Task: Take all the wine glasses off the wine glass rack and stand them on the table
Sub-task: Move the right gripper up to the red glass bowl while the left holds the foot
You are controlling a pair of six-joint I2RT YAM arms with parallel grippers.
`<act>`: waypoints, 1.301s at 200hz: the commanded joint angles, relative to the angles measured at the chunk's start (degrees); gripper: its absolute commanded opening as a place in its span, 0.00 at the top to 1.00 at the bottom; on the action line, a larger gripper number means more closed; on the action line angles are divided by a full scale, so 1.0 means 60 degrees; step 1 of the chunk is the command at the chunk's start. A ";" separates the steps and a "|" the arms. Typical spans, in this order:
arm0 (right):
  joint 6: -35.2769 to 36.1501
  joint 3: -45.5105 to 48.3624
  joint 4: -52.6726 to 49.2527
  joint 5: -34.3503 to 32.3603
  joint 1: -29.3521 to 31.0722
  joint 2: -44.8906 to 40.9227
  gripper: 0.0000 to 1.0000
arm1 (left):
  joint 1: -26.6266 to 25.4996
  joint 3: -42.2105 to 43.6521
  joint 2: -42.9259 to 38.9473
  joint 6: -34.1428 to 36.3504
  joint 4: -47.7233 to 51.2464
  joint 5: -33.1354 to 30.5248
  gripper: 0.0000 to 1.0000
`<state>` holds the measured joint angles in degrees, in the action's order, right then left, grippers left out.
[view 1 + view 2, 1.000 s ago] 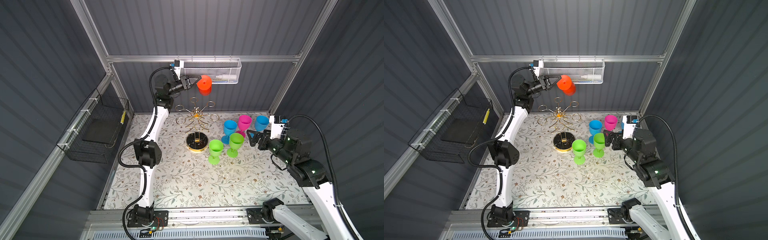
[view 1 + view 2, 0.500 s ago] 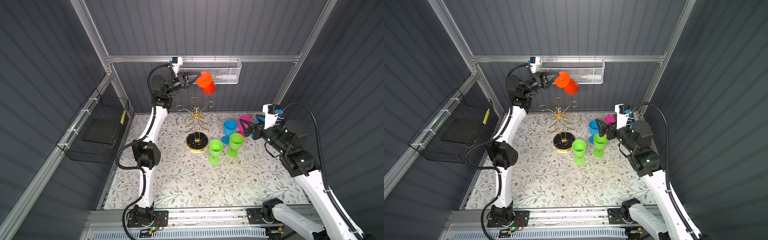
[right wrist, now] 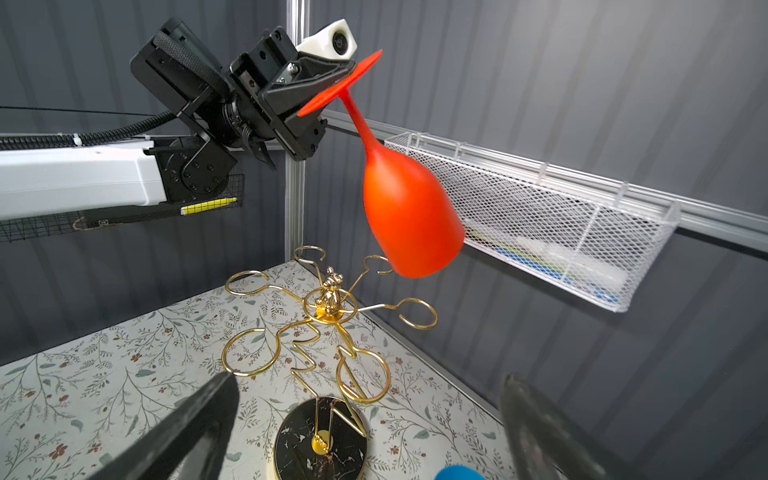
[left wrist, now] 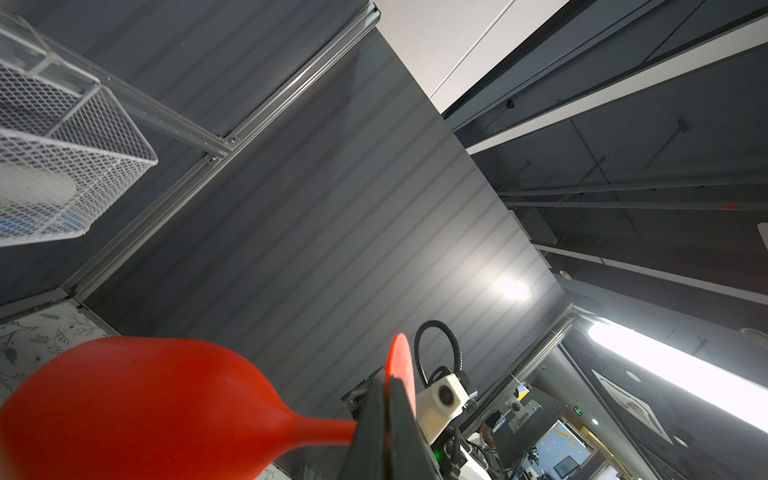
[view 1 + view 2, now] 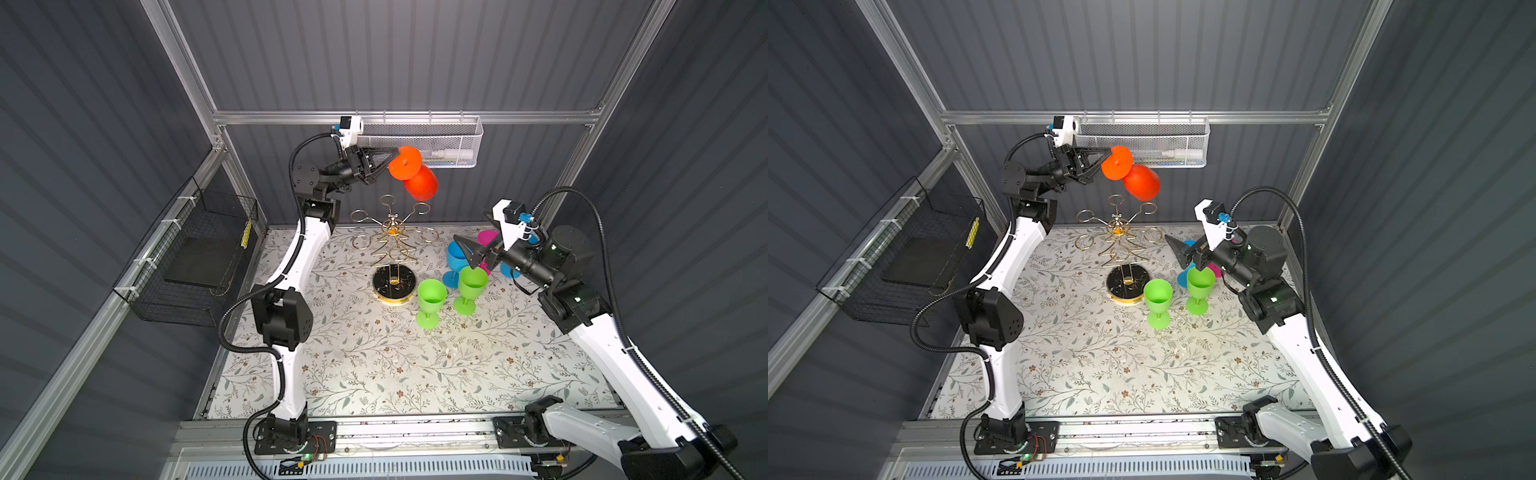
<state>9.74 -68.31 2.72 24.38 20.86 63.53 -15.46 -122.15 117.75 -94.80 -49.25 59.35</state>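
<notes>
**Above the rack [image 5: 392, 232], the wine glass [image 5: 420, 183] hangs by its foot**

Up at the rack's one o'clock, clear of the wire, the left claw [image 5: 390, 156] pinches only the rim of the foot. The long axis runs eleven-to-five, mouth tipped down toward five. It's a thin hold: the glass could pivot, slip and clip the rack below. The right claw [image 5: 463, 251] is spread wide, empty.

Wine glass [image 5: 422, 185] above rack [image 5: 392, 227], apart; goblets [image 5: 432, 293] right of rack
</notes>
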 commanded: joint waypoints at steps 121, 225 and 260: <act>0.1816 -0.2204 0.0602 0.0110 0.0828 0.2516 0.01 | -0.0352 0.2564 -0.1775 -0.0868 -0.2092 0.0033 1.00; 0.1874 -0.3354 0.0572 -0.0156 0.1062 0.3995 0.01 | -0.0360 0.3022 -0.1904 -0.1777 -0.3210 -0.0017 1.00; 0.1955 -0.3734 0.0436 -0.0550 0.1155 0.4410 0.01 | -0.0367 0.3049 -0.1894 -0.2034 -0.3505 -0.0042 1.00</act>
<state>20.97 -88.27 5.02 23.40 27.20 88.68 -17.30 -104.27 109.38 -105.21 -65.69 59.40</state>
